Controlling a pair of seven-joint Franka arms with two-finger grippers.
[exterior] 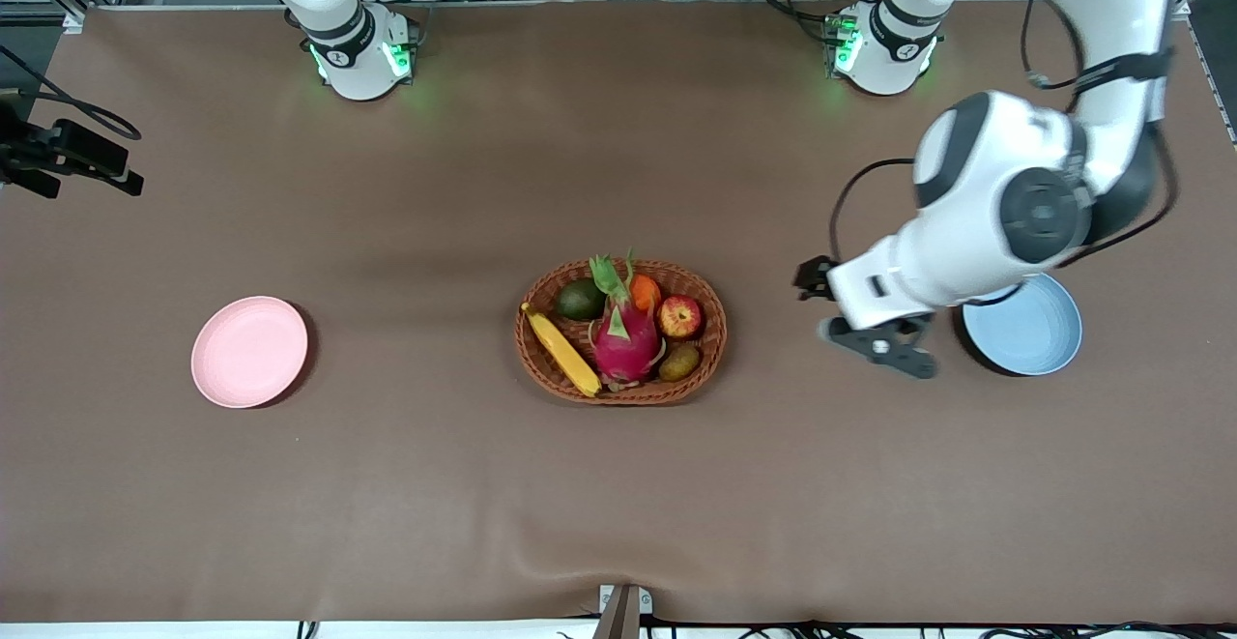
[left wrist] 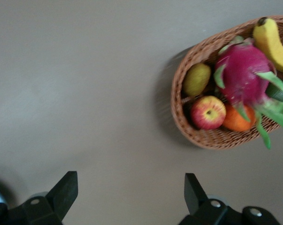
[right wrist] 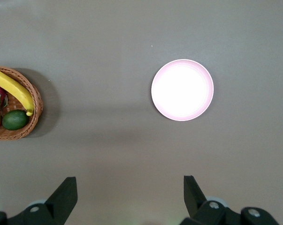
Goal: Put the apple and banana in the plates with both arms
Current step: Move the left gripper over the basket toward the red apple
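One blue plate (exterior: 1029, 339) sits half hidden under the left arm (exterior: 976, 233).

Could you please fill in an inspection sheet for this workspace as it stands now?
Surface: brown cloth-covered table, slightly rippled near the front edge.
Job's things: apple and banana both in the wicker basket; pink plate toward the right arm's end and blue plate toward the left arm's end, nothing on either.
Clutter: dragon fruit, orange fruit, green fruit and olive-brown fruit share the basket.
Grippers: left gripper over bare table between basket and blue plate, fingers open, holding nothing; right gripper open, holding nothing, above the table near the pink plate.
Cables: black cable looping along the left arm.
Surroundings: equipment along the table's base edge.
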